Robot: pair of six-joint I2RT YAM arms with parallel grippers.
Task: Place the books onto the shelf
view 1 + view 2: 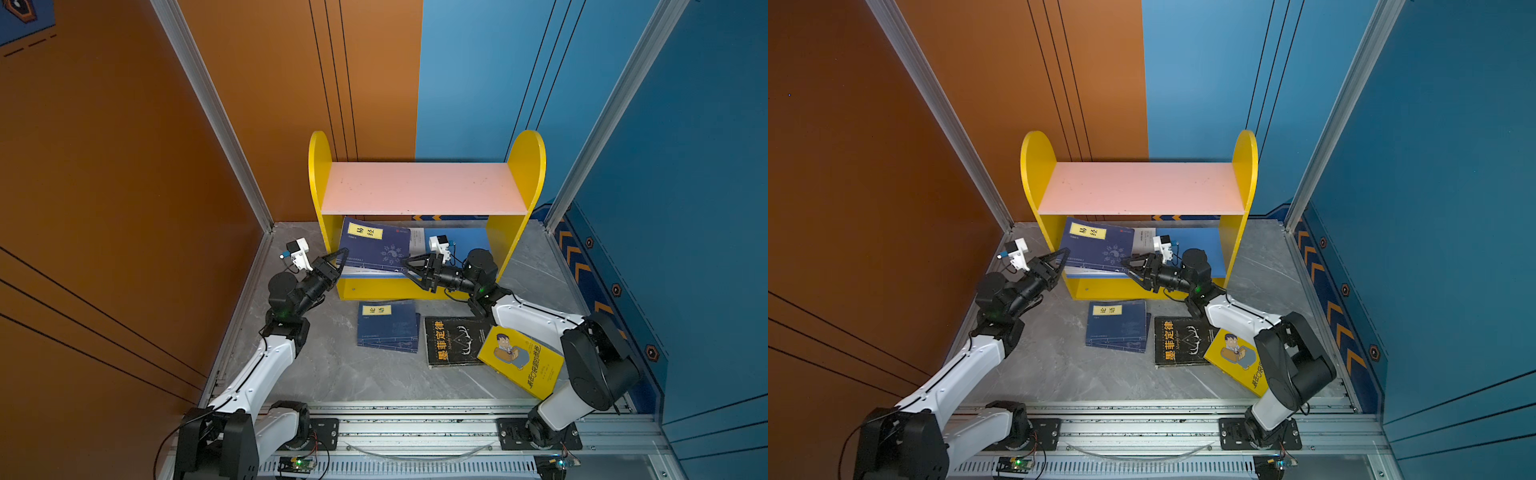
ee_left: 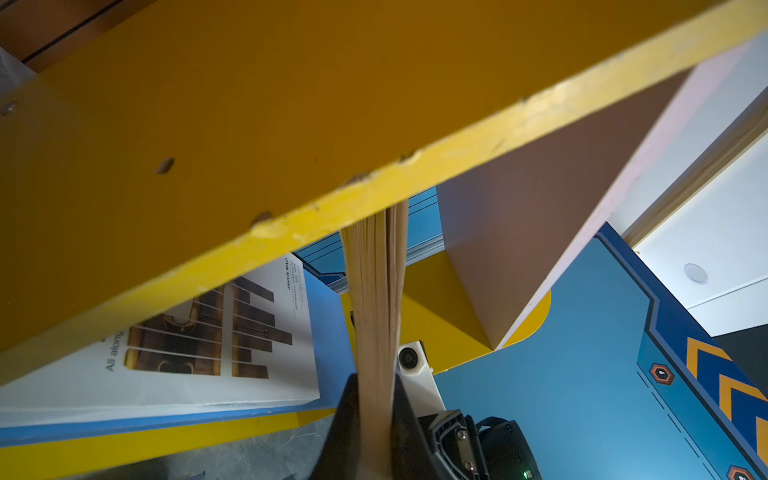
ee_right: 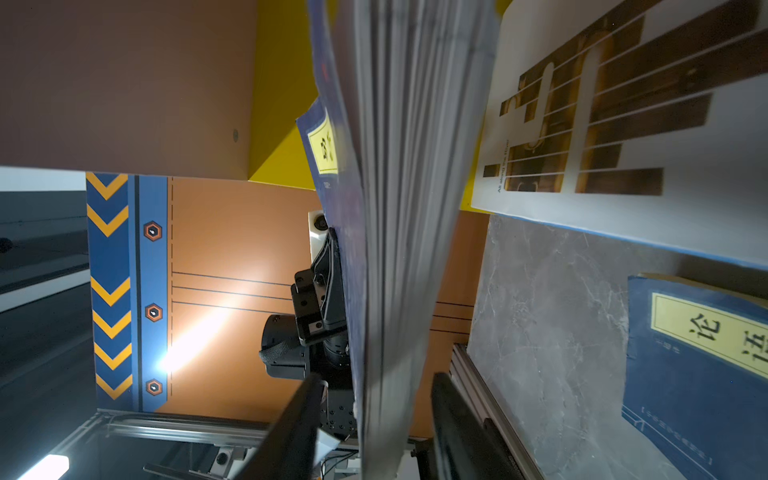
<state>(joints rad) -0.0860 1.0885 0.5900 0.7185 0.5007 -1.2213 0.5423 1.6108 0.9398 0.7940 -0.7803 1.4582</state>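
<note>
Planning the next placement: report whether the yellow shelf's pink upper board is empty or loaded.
Empty: the pink upper board lies bare in both top views.

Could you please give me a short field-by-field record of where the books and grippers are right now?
left gripper: shut on navy book
right gripper: open, astride its opposite edge
navy book: tilted in shelf lower tier, over white book
white book: flat on blue lower board
pink upper board: bare
table: stacked navy books, black book, yellow book overlapping it
</note>
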